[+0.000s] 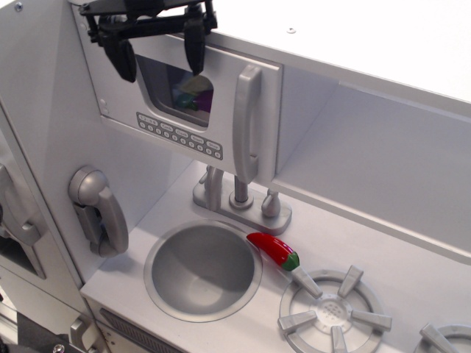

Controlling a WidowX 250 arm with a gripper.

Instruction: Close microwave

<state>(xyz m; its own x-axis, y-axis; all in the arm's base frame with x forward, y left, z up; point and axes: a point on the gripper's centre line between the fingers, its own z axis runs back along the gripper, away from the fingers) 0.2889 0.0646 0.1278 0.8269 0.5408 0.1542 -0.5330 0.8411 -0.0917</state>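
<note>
The microwave (193,99) is a white compartment at the upper left with a grey-white door, a dark window (176,92), a row of small buttons (180,135) and a tall silver handle (246,125). The door lies nearly flush with the cabinet front. My black gripper (158,53) hangs in front of the door's top left, its two fingers (194,44) spread apart with nothing between them. One finger overlaps the window's upper edge.
A grey toy phone (99,208) hangs on the left wall. Below are a faucet (235,195), a round sink (203,269), a red chili pepper (274,251) and burner grates (331,312). A doorless shelf compartment (375,154) lies to the right.
</note>
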